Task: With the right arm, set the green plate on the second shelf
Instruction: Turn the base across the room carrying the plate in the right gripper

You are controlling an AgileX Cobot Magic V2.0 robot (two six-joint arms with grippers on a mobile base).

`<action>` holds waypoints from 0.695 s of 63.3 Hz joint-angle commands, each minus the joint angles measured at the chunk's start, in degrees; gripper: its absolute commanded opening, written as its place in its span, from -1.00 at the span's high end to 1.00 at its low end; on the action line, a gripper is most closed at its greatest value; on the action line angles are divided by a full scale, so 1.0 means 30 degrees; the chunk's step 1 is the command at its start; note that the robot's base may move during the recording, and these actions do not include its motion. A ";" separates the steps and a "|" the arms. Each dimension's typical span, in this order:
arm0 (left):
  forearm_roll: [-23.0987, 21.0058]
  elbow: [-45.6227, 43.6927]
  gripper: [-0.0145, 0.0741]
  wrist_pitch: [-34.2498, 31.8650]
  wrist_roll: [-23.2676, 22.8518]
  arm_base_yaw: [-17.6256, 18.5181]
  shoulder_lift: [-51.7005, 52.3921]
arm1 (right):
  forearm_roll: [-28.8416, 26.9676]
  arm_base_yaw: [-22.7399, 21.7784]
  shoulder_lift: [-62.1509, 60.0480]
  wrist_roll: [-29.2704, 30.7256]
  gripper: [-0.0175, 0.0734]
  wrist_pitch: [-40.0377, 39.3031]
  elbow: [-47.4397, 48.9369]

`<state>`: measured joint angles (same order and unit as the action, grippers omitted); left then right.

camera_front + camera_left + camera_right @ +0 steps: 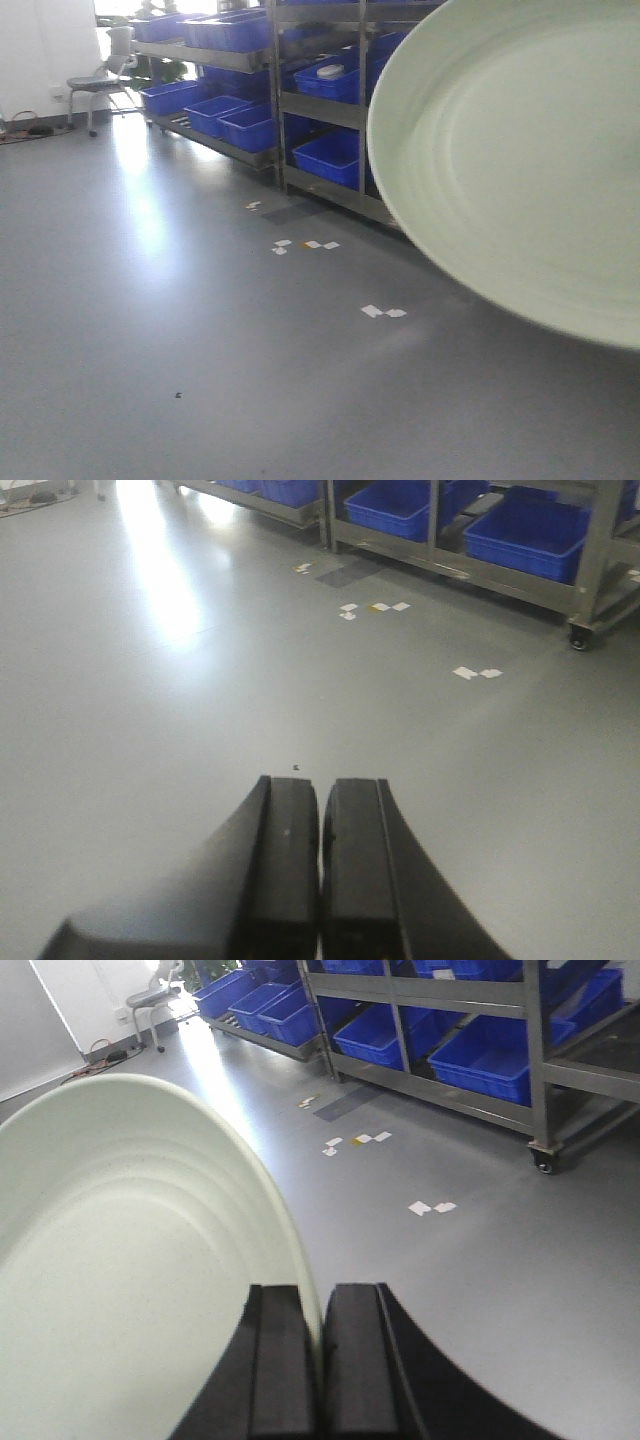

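Right gripper [322, 1305] is clamped on the plate [130, 1260]. The rim is pinched between the two fingers, no gap visible on either side.

- Plate spreads left of the fingers in the wrist view, inner face toward that camera. It's round, so there's no long axis to line up; only its plane matters.
- Front view: plate is in the air, tilted, face showing, and it hides the right part of the rack [320, 108]. It touches nothing but the fingers.
- Key relation: the rack lies ahead and to the right of the gripper, across bare floor and well apart. The plate is short of the rack, not yet over any shelf.
- Rack shelves run level and the plate doesn't. My read: the wrist has to flatten the plate before it goes in between levels.
- Shelves in view carry blue bins [480, 1055]. Can't tell from these views where the second shelf has a free spot.
- Left gripper [320, 790] has its fingers pressed together on nothing and points at the floor short of the rack.
- Only the right arm is on the plate, which matches the task.
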<state>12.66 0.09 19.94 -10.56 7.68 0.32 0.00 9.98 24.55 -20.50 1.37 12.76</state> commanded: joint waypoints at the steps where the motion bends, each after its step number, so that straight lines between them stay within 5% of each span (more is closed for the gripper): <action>1: 0.0017 0.0799 0.39 -0.1167 -0.0092 0.0057 0.0426 | 0.0000 -0.0087 0.0039 0.0025 0.50 -0.2203 0.0627; 44: 0.0017 0.0799 0.39 -0.1167 -0.0092 0.0057 0.0426 | 0.0000 -0.0087 0.0039 0.0025 0.50 -0.2203 0.0627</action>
<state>12.66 0.09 19.94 -10.56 7.68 0.32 0.00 9.98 24.55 -20.50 1.37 12.76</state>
